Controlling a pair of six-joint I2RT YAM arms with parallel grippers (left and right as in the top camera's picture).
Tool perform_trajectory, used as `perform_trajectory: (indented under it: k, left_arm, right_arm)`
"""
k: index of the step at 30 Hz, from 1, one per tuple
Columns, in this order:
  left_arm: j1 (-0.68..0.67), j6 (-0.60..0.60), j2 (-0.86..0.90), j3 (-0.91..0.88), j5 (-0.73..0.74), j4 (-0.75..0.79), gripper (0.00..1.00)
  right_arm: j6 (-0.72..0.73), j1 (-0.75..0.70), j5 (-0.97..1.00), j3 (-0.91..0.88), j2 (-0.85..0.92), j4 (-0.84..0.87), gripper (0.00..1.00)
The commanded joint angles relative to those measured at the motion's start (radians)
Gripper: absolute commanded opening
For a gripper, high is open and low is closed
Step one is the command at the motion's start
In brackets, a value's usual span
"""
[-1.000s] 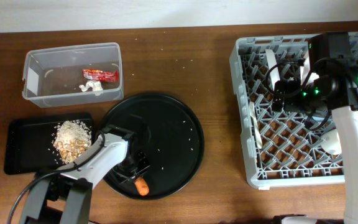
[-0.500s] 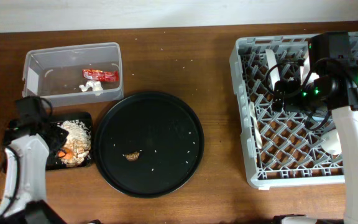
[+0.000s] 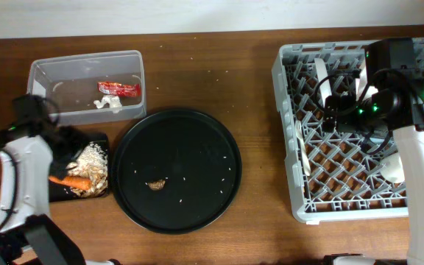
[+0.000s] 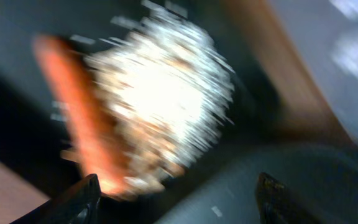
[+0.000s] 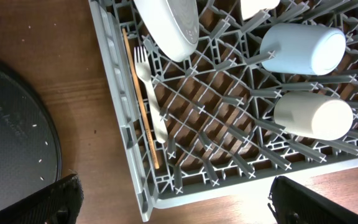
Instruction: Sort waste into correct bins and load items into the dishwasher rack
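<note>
An orange carrot (image 3: 71, 180) lies loose in the shallow black tray (image 3: 63, 193) beside the pile of rice-like scraps (image 3: 92, 163). My left gripper (image 3: 71, 156) hangs just above them. In the blurred left wrist view its jaws stand wide apart, with the carrot (image 4: 79, 124) and scraps (image 4: 166, 93) ahead of my left gripper (image 4: 178, 202), not between its fingers. My right gripper (image 5: 179, 202) is open over the dishwasher rack's (image 3: 284, 132) left side. In the rack sit a white bowl (image 5: 169, 25), white fork (image 5: 149, 87), blue cup (image 5: 303, 46) and white cup (image 5: 312, 115).
The clear tub (image 3: 87, 85) holds a red wrapper (image 3: 118, 89) and a white tissue (image 3: 110, 102). A small brown lump (image 3: 154, 185) and stray rice grains lie on the round black tray (image 3: 197, 140). A thin wooden stick (image 5: 140, 106) lies beside the fork.
My left arm carried the carrot from the round tray to the shallow black tray, then opened and let it go. The right arm has not moved.
</note>
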Motion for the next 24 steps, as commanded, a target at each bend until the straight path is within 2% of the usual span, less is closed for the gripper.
perform_trajectory:
  k: [1, 2, 3, 5, 8, 10, 15, 16, 17, 18, 19, 20, 22, 24]
  left_arm:
    - [-0.24, 0.133, -0.013, 0.01, 0.124, -0.054, 0.84]
    - [-0.416, 0.134, 0.003, 0.008, 0.117, -0.073, 0.87]
    - [-0.502, 0.133, 0.019, 0.002, 0.076, -0.073, 0.96]
    - [-0.632, 0.133, 0.071, -0.026, 0.028, -0.073, 0.96]
    - [-0.674, 0.133, 0.166, -0.062, 0.021, -0.085, 0.96]
    - [-0.674, 0.132, 0.208, -0.064, -0.04, -0.09, 0.96]
    - [-0.674, 0.129, 0.223, -0.143, -0.06, -0.03, 0.96]
    - [-0.674, 0.129, 0.223, -0.169, -0.06, 0.011, 0.89]
    - [-0.674, 0.129, 0.224, -0.175, -0.06, 0.021, 0.78]
    - [-0.674, 0.129, 0.225, -0.183, -0.06, 0.035, 0.75]
    - [-0.674, 0.129, 0.225, -0.187, -0.06, 0.045, 0.68]
    - [-0.674, 0.129, 0.225, -0.187, -0.06, 0.046, 0.57]
    - [-0.674, 0.129, 0.225, -0.187, -0.06, 0.045, 0.56]
    - [-0.674, 0.129, 0.225, -0.187, -0.06, 0.041, 0.47]
  right_arm:
    - [0.003, -0.005, 0.002, -0.004, 0.002, 0.0, 0.99]
    - [0.003, -0.005, 0.002, -0.004, 0.002, 0.0, 0.99]
    - [0.003, -0.005, 0.002, -0.004, 0.002, 0.0, 0.99]
    - [0.003, -0.005, 0.003, -0.004, 0.002, 0.0, 0.99]
    - [0.003, -0.005, 0.002, -0.004, 0.002, 0.0, 0.99]
    - [0.003, -0.005, 0.002, -0.004, 0.002, -0.001, 0.99]
    - [0.003, -0.005, 0.002, -0.004, 0.002, -0.002, 0.99]
    - [0.003, -0.005, 0.002, -0.004, 0.002, -0.004, 0.99]
    - [0.003, -0.005, 0.002, -0.004, 0.002, -0.004, 0.99]
    - [0.003, -0.005, 0.002, -0.004, 0.002, -0.005, 0.99]
    - [0.003, -0.005, 0.002, -0.004, 0.002, -0.005, 0.99]
    - [0.003, -0.005, 0.002, -0.004, 0.002, -0.005, 0.99]
    - [0.003, -0.005, 0.002, -0.004, 0.002, -0.005, 0.99]
    - [0.003, -0.005, 0.002, -0.004, 0.002, -0.005, 0.99]
